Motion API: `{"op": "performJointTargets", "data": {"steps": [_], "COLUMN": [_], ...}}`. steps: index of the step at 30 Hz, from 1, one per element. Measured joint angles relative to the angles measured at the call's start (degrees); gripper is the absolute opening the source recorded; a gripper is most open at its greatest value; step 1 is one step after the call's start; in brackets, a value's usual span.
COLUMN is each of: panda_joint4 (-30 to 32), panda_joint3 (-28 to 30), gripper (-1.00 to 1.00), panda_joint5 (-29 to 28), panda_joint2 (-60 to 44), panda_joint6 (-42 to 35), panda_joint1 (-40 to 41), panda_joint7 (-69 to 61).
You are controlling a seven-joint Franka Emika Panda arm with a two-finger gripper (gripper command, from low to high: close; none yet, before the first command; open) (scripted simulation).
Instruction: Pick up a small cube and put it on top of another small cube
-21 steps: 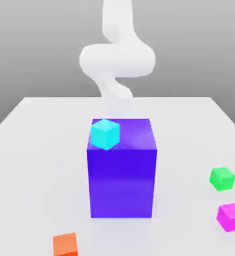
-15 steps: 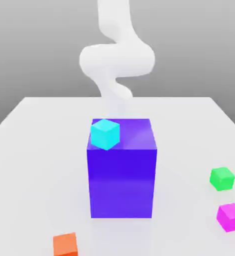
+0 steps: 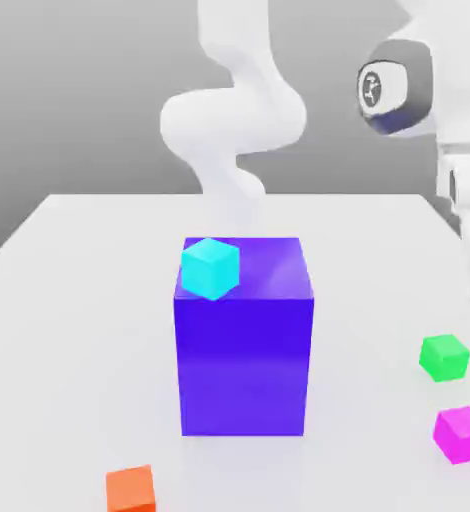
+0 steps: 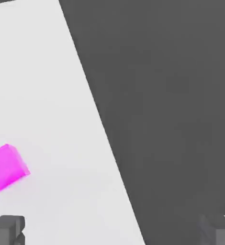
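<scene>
Arm: I see the white arm (image 3: pixel 234 110) rising behind the big block in the upper middle of the exterior view, with the wrist and hand at the upper right edge of that frame.
Gripper: in the hand view I read the gripper (image 4: pixel 114 232) by its two dark fingertips (image 4: pixel 6 229) sitting in opposite lower corners of the picture, so the jaws stand wide apart with nothing between them.
Magenta cube: I find the small magenta cube (image 3: pixel 462 433) on the table at the lower right of the exterior view; the hand view has it (image 4: pixel 6 168) on the white surface, near one fingertip but not between the two.
Green cube: the small green cube (image 3: pixel 444 356) lies on the table just above the magenta one in the exterior view, near it but apart.
Table: white top (image 3: pixel 79 330); the hand view shows its edge (image 4: pixel 105 129) running diagonally against dark floor.
Blue-purple block: large block (image 3: pixel 244 350) at frame centre.
Cyan cube: small cyan cube (image 3: pixel 210 267) sits on the block's top, toward its left front corner.
Orange cube: small orange cube (image 3: pixel 131 489) at the lower left edge of the exterior view, well apart from the rest.
</scene>
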State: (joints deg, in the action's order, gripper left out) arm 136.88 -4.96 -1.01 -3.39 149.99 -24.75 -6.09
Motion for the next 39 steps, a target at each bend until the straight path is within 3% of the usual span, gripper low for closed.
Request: {"op": "performJointTargets", "data": {"steps": [6, 10, 11, 18, 23, 31, 34, 37, 38, 39], "panda_joint4": [1.05, -0.31, -0.68, -0.73, 1.48, 14.94, 17.42, 17.43, 17.33, 17.33], "panda_joint3": [-2.97, -1.42, -0.93, -0.89, -3.07, -9.99, -9.35, -6.32, -5.63, -5.63], "gripper": [0.0, 0.0, -1.0, -1.0, -1.0, -1.0, -1.0, -1.0, 1.0, 1.0], "panda_joint5": [-4.24, -6.94, -7.38, -7.53, -4.82, 0.44, 0.49, -2.8, -4.2, -4.2], "panda_joint2": [-12.62, -20.95, -22.7, -22.98, -14.06, 2.52, 2.46, -3.09, -5.08, -5.08], "panda_joint6": [4.75, 10.68, 12.04, 12.14, 5.45, 2.59, 5.13, 10.56, 12.36, 12.36], "panda_joint1": [-2.35, -4.14, -4.55, -4.59, -3.36, -12.12, -18.47, -17.16, -17.35, -17.35], "panda_joint7": [-9.63, -9.08, -8.78, -8.71, -10.42, -2.66, -0.39, 2.27, 3.29, 3.29]}}
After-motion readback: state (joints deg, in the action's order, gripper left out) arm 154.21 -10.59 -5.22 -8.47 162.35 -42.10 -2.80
